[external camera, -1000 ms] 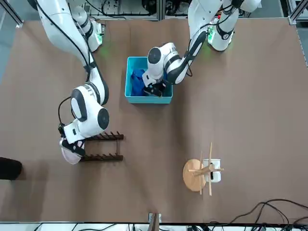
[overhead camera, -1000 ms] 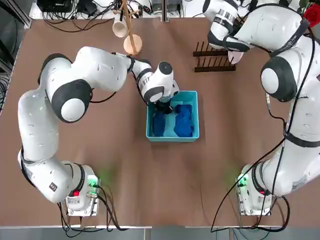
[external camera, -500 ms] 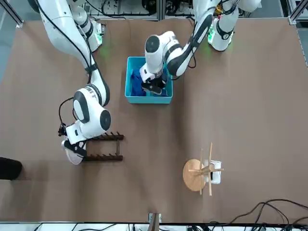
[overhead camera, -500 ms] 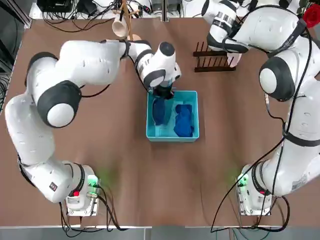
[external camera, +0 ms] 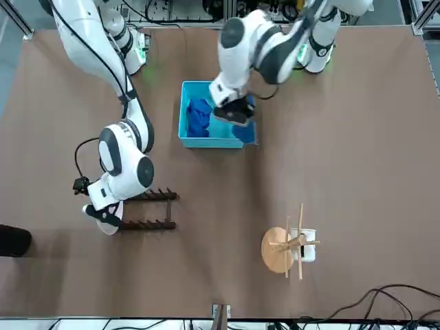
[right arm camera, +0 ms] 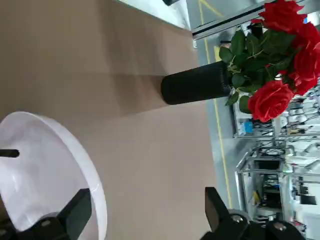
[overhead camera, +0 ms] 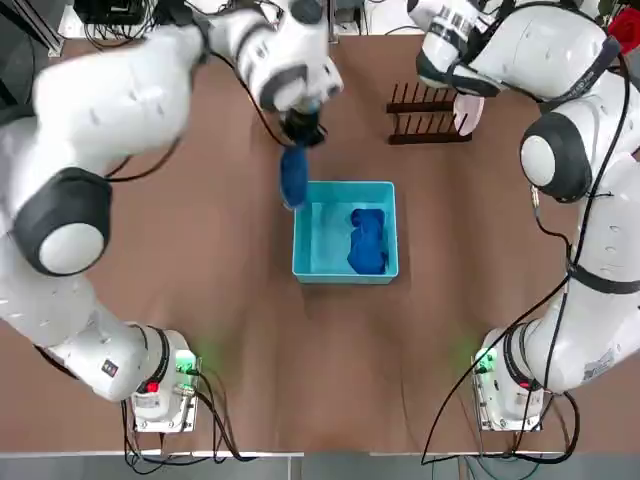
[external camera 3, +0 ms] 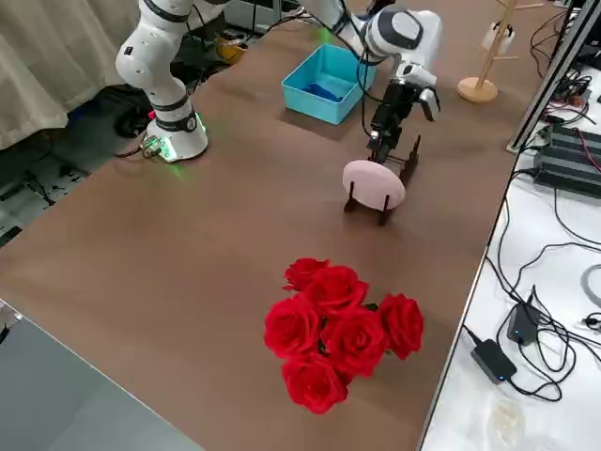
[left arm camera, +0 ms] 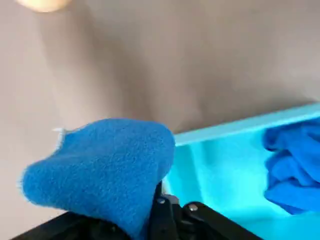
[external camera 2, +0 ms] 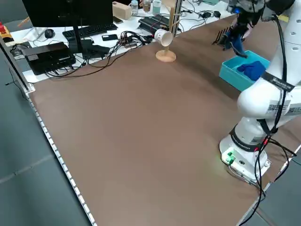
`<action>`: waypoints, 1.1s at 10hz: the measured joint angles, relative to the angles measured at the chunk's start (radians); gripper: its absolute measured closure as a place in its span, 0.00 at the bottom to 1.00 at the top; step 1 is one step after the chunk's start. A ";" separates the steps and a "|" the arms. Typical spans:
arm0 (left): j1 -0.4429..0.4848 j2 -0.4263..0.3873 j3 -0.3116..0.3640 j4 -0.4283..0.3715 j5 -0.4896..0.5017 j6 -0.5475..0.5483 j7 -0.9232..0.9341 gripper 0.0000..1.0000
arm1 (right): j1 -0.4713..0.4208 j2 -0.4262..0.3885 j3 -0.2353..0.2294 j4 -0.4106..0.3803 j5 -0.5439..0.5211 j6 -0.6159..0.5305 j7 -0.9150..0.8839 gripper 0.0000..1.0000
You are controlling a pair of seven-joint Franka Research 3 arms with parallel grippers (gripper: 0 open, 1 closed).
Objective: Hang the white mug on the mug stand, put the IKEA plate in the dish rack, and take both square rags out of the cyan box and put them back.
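Observation:
My left gripper (overhead camera: 300,130) is shut on one dark-blue square rag (overhead camera: 293,176), which hangs in the air over the far left corner of the cyan box (overhead camera: 345,274). The rag (left arm camera: 100,170) covers the lower left part of the left wrist view. The other rag (overhead camera: 368,240) lies in the box's right half. The IKEA plate (external camera 3: 374,184) stands on edge in the dish rack (external camera 3: 402,162). My right gripper (right arm camera: 145,215) is open just above the plate (right arm camera: 45,170), apart from it. The white mug (external camera: 306,248) hangs on the mug stand (external camera: 278,251).
A black vase of red roses (external camera 3: 338,329) stands on the table's right side beyond the dish rack. Cables and a monitor (external camera 2: 61,14) lie behind the far edge. Bare brown tabletop surrounds the box.
My left gripper has risen out of the cyan box toward the far side, carrying one rag. My right gripper has opened and let go of the plate in the rack.

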State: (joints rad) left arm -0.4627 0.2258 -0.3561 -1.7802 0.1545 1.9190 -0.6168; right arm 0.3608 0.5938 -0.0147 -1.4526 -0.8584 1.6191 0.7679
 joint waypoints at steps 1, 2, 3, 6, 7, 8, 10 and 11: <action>0.067 -0.029 0.003 -0.006 -0.007 -0.026 0.034 0.93 | -0.002 -0.019 -0.002 0.028 0.060 -0.003 -0.017 0.00; 0.126 -0.039 0.005 -0.017 -0.010 -0.034 0.065 0.93 | -0.005 -0.045 -0.004 0.046 0.137 -0.011 -0.031 0.00; 0.186 -0.039 0.005 -0.039 -0.013 -0.035 0.113 0.93 | -0.017 -0.084 -0.006 0.054 0.221 -0.018 -0.063 0.00; 0.273 -0.016 0.056 -0.142 -0.022 -0.033 0.298 0.93 | -0.090 -0.230 -0.008 0.057 0.526 -0.080 -0.315 0.00; 0.276 0.013 0.079 -0.173 -0.023 -0.029 0.337 0.93 | -0.144 -0.278 -0.009 0.058 0.647 -0.098 -0.435 0.00; 0.276 0.059 0.101 -0.188 -0.023 -0.024 0.363 0.93 | -0.202 -0.319 -0.010 0.057 0.722 -0.116 -0.530 0.00; 0.278 0.177 0.126 -0.194 -0.023 0.017 0.381 0.93 | -0.284 -0.383 -0.010 0.038 0.797 -0.133 -0.614 0.00; 0.278 0.226 0.126 -0.193 -0.023 0.037 0.381 0.93 | -0.301 -0.411 -0.010 0.018 0.821 -0.139 -0.651 0.00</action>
State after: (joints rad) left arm -0.1850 0.4520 -0.2300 -1.9730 0.1319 1.9564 -0.2362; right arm 0.0597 0.1825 -0.0244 -1.4344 -0.0377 1.4803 0.1173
